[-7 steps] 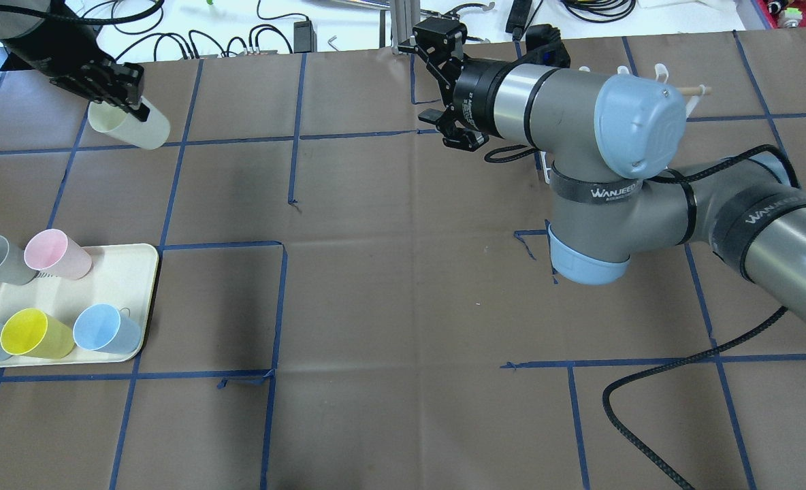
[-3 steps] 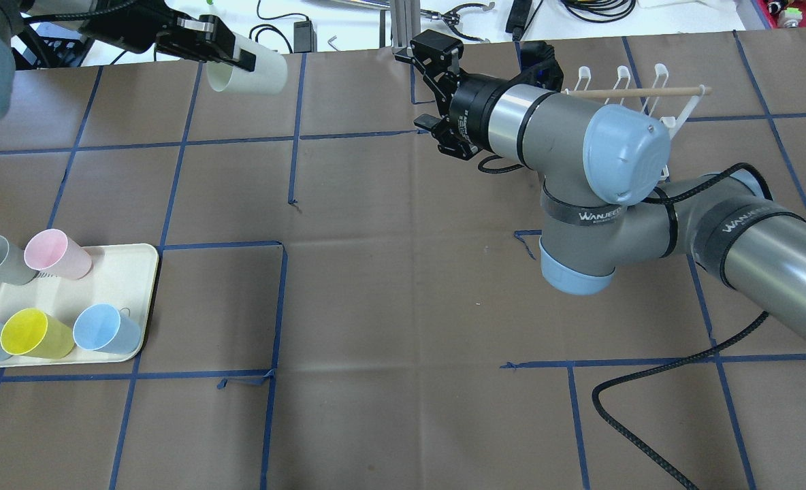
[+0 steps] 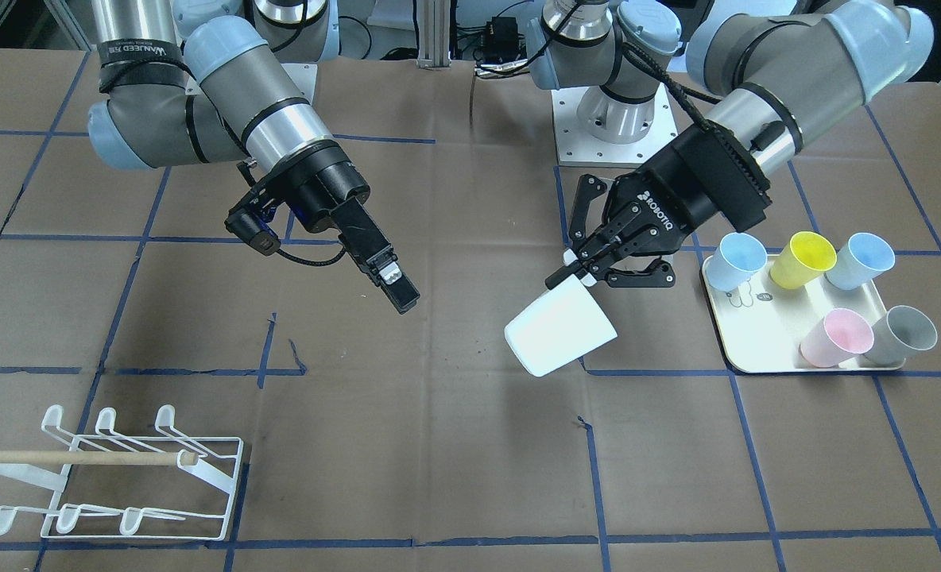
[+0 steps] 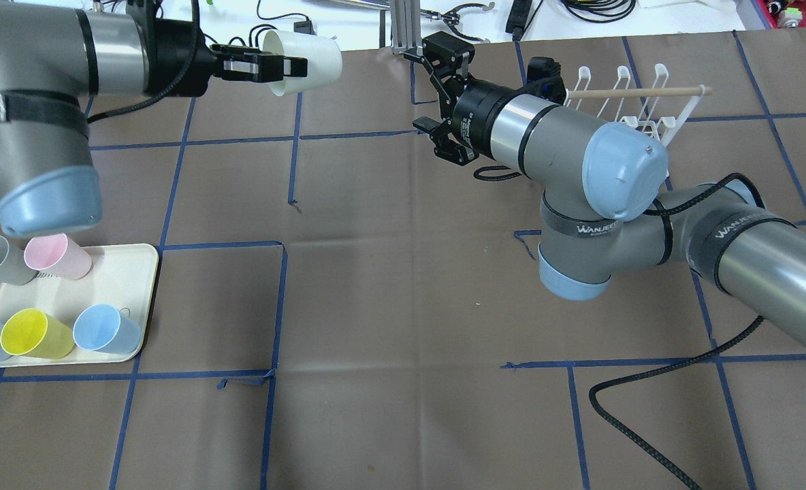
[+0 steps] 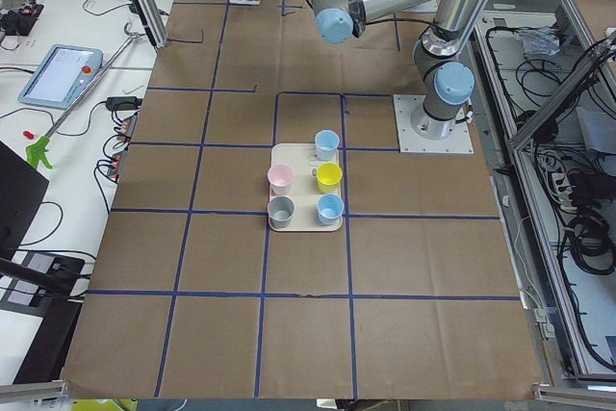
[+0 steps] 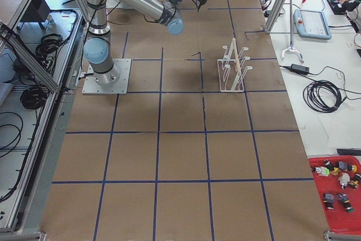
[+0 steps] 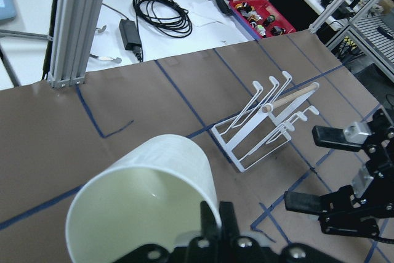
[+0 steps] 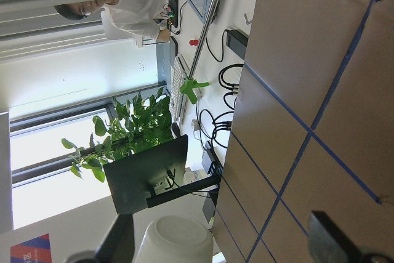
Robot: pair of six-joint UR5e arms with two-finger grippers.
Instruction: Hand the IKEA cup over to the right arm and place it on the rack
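**A:** Left fingers [image 4: 267, 67]: what do we read here?

**B:** We see them closed on the rim of the cream cup [image 3: 559, 330]. The cup is held sideways above the desk [image 3: 439, 445], with its base towards the other arm.

**A:** And the right fingers [image 4: 444, 47]?

**B:** We find them spread wide, holding nothing, facing the cup's base but apart from it. The rack [image 3: 81, 457] stands on the desk's far right part, well apart from the cup.
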